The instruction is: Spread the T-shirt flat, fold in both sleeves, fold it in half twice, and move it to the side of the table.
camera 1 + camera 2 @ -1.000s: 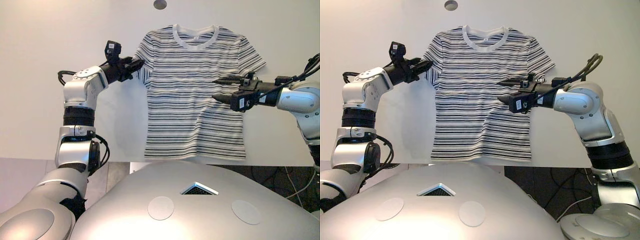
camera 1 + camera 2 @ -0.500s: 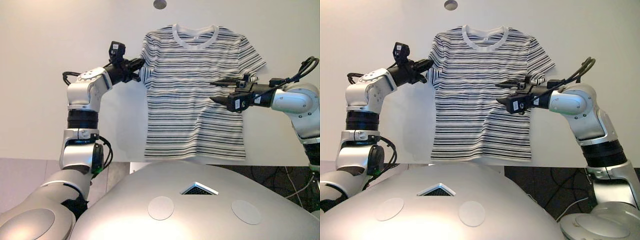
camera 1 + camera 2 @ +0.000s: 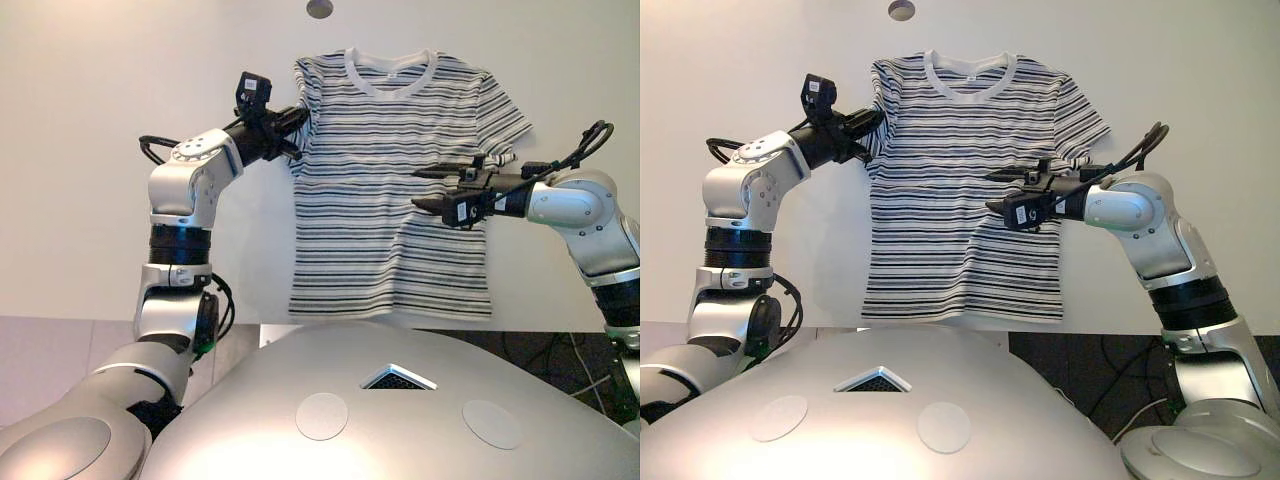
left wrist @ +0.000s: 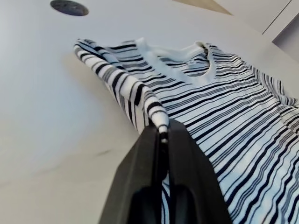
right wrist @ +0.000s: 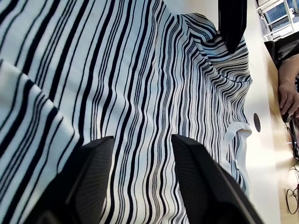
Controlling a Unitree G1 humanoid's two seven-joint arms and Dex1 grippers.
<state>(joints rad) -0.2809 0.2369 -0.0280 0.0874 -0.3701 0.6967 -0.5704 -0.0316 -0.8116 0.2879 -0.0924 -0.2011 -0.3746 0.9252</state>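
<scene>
left gripper with sleeve, farther inward

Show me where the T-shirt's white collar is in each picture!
Left eye view: white collar, top middle of the T-shirt.
Right eye view: same spot.
Left wrist view: just beyond the pinched sleeve.
Right wrist view: at the stripes' far end.
Shared landmark: round table hole just past the collar.

Disc: round, grey, set in the far edge of the white tabletop.
Cables: floor, near right.
</scene>
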